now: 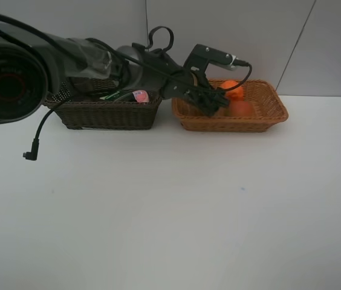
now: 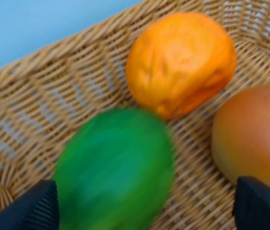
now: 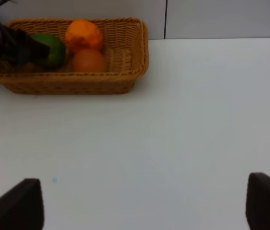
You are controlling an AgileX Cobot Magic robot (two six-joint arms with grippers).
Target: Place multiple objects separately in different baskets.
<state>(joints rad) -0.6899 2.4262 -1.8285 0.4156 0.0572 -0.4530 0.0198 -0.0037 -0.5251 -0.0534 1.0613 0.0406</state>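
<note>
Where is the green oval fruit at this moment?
The green oval fruit lies inside the light wicker basket, right of centre in the exterior high view, beside the orange and between the left gripper's open fingertips.

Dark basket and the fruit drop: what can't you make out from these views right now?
- Dark brown basket: in the exterior high view the left arm covers most of its contents; only the pink bottle and a green item show.
- Green fruit: blurred in the left wrist view, so whether it has settled is unclear.
- Left gripper: its dark fingers hide the green fruit in the exterior high view.

A plain white table (image 1: 176,211) meets a pale grey panelled wall (image 1: 243,36) with thin dark seams.
</note>
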